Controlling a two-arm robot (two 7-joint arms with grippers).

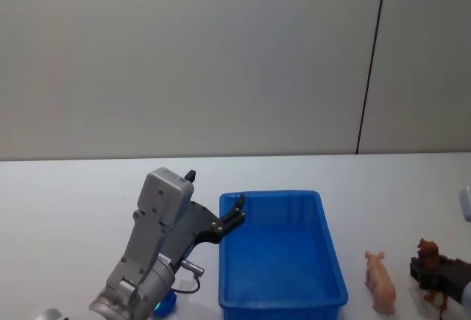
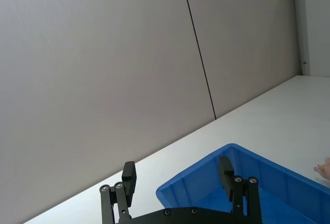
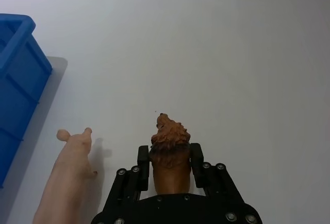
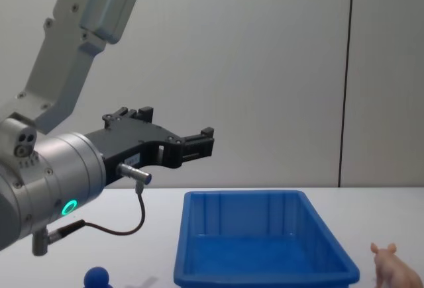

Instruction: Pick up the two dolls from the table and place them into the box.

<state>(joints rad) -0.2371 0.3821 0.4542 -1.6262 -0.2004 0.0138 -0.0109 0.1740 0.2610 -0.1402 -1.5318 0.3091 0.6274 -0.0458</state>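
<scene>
Right of the box, right hand pinching brown doll, pink pig just beside, left hand spread, seemingly over its rim.

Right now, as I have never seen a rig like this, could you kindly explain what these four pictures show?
It is a robot with two arms, each ending in a claw. One picture looks down from its head, one looks across from its chest, and one comes from a camera on each wrist. On the white table stands a blue box with nothing visible inside, and to its right a pink pig. The left claw hangs open in the air by the box's far left corner, holding nothing. The right claw, to the right of the pig, is closed around a brown toy animal.
</scene>
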